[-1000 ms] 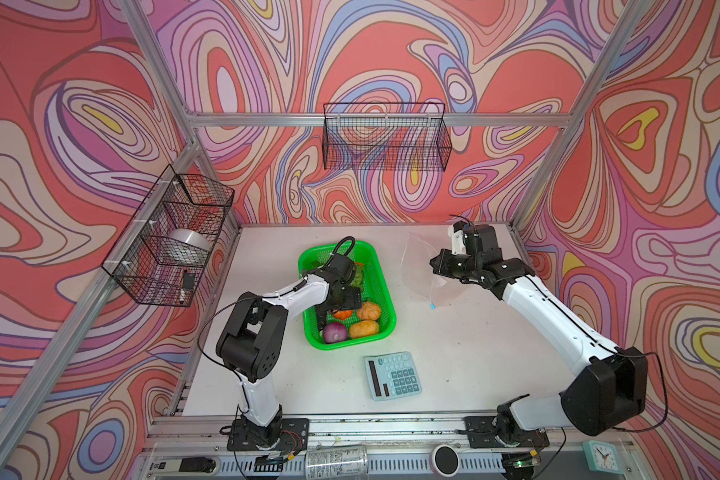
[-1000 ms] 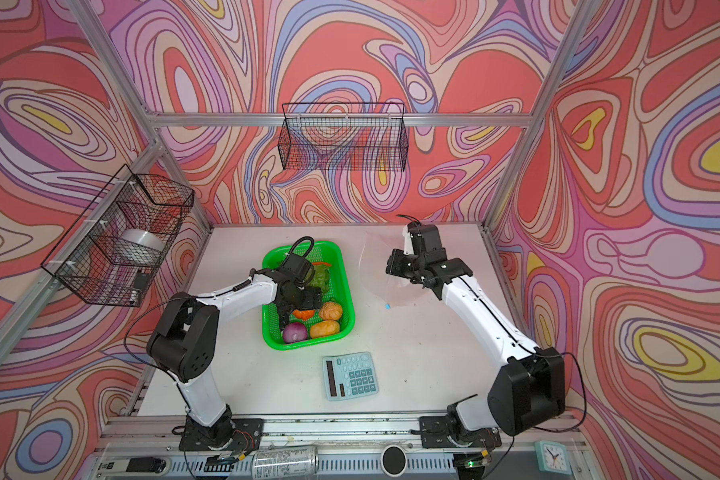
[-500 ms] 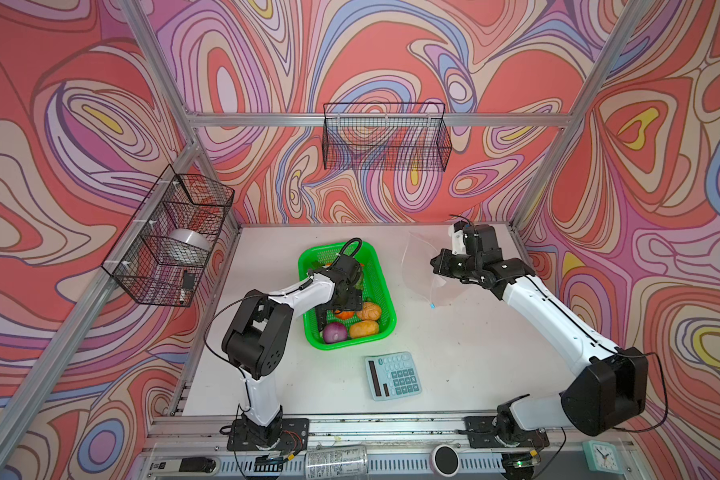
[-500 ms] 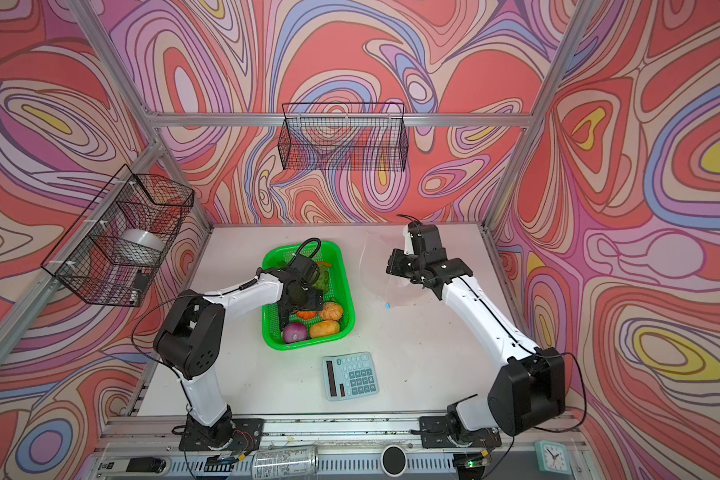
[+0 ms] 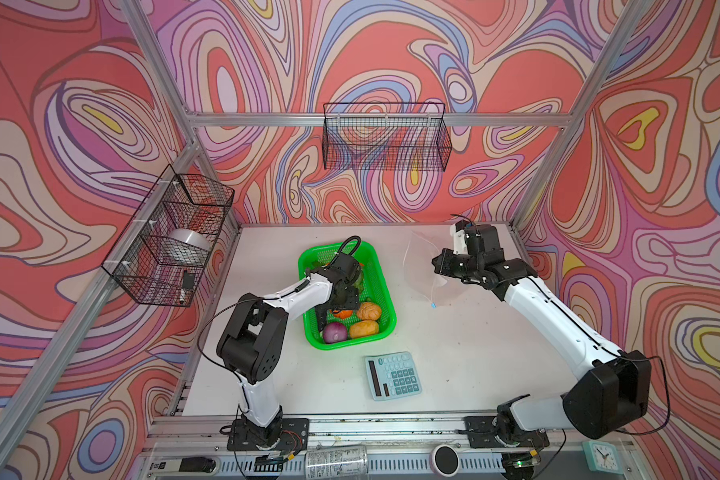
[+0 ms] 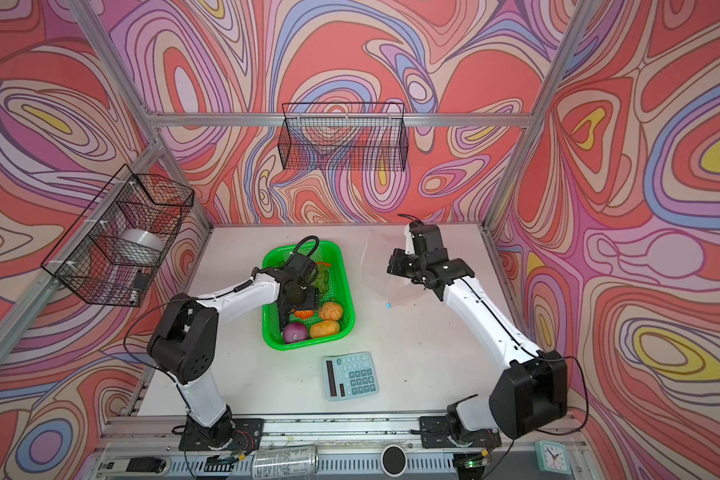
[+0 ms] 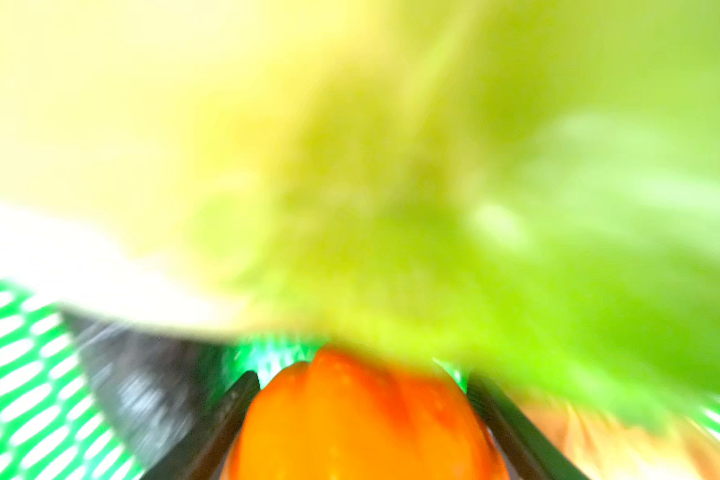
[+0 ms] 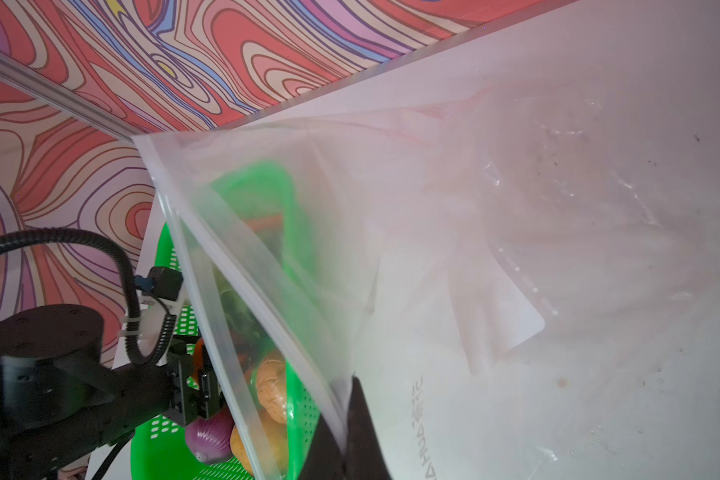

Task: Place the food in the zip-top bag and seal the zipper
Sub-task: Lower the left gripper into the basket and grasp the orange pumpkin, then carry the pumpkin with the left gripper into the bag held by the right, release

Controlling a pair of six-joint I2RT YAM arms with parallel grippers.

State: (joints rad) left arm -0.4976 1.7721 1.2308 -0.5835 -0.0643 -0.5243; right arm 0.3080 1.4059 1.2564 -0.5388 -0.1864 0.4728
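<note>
Count from both top views.
- Green plastic basket (image 5: 388, 305): one.
- Inside it: bread-like pieces, two (image 5: 368, 311) (image 5: 363, 328); purple onion (image 5: 334, 332), one; small orange pumpkin (image 7: 358, 419), one; napa cabbage (image 6: 321, 277), one; carrot (image 6: 326, 263), one, mostly hidden.
- Further pieces hidden; count uncertain.
- Zip-top bag (image 5: 422, 266): one, with one light-blue slider tab (image 5: 434, 306).
- Calculator (image 5: 393, 375): one.
- Black wire baskets on walls: two (image 5: 385, 137) (image 5: 171, 237).
- Drink can (image 5: 336, 461): one.
- Small clock (image 5: 601, 455): one.

Swirl-patterned red walls (image 5: 391, 62) enclose a white tabletop (image 5: 474, 353) — two wire baskets (image 5: 385, 145) hang above.
</note>
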